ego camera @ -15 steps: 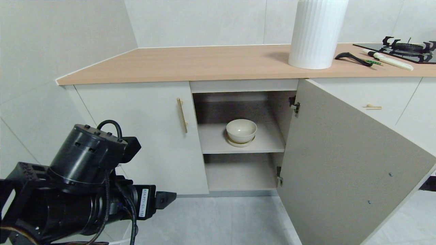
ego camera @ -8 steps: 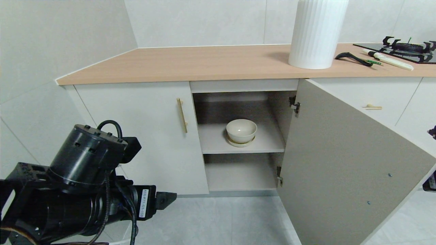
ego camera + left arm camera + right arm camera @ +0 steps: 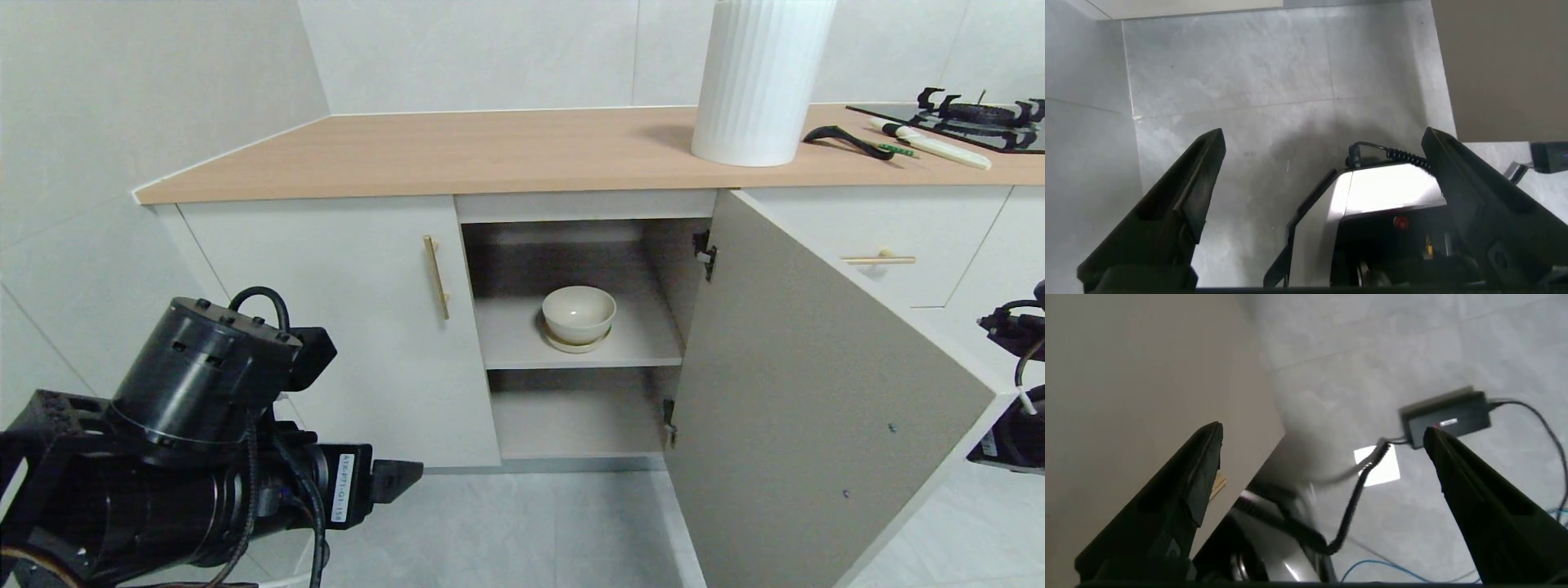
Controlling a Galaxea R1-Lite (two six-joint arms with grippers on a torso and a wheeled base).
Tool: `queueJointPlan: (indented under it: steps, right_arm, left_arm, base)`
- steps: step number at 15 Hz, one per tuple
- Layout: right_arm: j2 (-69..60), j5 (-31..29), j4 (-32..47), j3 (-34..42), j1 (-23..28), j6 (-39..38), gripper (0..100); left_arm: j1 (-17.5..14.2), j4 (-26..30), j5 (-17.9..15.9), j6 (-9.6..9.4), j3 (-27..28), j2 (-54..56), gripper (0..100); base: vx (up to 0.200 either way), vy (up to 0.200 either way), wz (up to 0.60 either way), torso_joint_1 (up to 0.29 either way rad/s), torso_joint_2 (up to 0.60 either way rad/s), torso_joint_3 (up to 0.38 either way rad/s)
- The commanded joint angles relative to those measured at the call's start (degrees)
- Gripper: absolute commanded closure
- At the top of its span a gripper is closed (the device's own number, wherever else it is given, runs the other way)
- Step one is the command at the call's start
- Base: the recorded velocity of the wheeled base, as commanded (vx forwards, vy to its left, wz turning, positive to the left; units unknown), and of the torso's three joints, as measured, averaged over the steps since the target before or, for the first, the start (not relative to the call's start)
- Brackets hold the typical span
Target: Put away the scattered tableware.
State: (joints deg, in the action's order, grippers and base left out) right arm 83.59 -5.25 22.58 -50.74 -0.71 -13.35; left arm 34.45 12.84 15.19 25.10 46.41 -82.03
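Bowl [image 3: 579,313]: on a plate [image 3: 575,346], upper shelf [image 3: 514,339], door [image 3: 816,392] open.
Knife [image 3: 939,149], black utensil [image 3: 841,136]: on the counter [image 3: 490,151], not yet stowed.
Left gripper [image 3: 1323,143]: wide, empty, above floor.
Right gripper [image 3: 1323,434]: wide, empty, beside the door.
Risk: the right arm may clip the door's edge and swing it.
Writing: small label [image 3: 340,488] on the left arm, print unreadable.

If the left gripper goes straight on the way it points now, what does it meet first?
Probably the grey floor tiles: the left gripper, open, points down at them with nothing between. The open cabinet door lies aside of that line. Depth is uncertain.
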Motion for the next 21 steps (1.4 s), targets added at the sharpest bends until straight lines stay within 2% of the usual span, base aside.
queueJointPlan:
  steps: [1,6,9,12,15,21]
  right_arm:
    - [0.34,0.24,0.01,0.2,-2.02,-0.71,0]
    - [2.28,0.16,-7.99,3.72,-6.5,-4.23,0]
    - [2.63,0.16,-11.77,4.86,-7.82,-5.72,0]
    - [2.63,0.33,-13.26,4.95,-9.22,-7.75,0]
    - [3.42,2.71,-16.16,5.56,-12.74,-12.23,0]
    - [9.57,2.79,-24.69,6.53,-20.74,-16.8,0]
  left_arm:
    - [0.09,0.0,0.02,0.04,0.0,0.12,0]
    - [0.09,0.0,0.1,0.04,0.08,0.12,0]
    - [0.09,0.0,0.1,0.04,0.08,0.12,0]
    - [0.09,0.0,0.1,-0.05,0.0,0.2,0]
    - [0.09,0.0,0.1,-0.05,0.0,0.2,0]
    - [0.27,0.0,0.1,-0.05,0.0,0.64,0]
  base:
    - [0.0,0.0,0.0,0.0,0.0,0.0]
    - [0.0,0.0,0.0,0.0,0.0,0.0]
    - [-0.2,0.0,0.0,0.007,0.0,0.001]
    - [0.0,0.0,0.0,0.0,0.0,0.0]
    - [0.0,0.0,0.0,0.0,0.0,0.0]
    - [0.0,0.0,0.0,0.0,0.0,0.0]
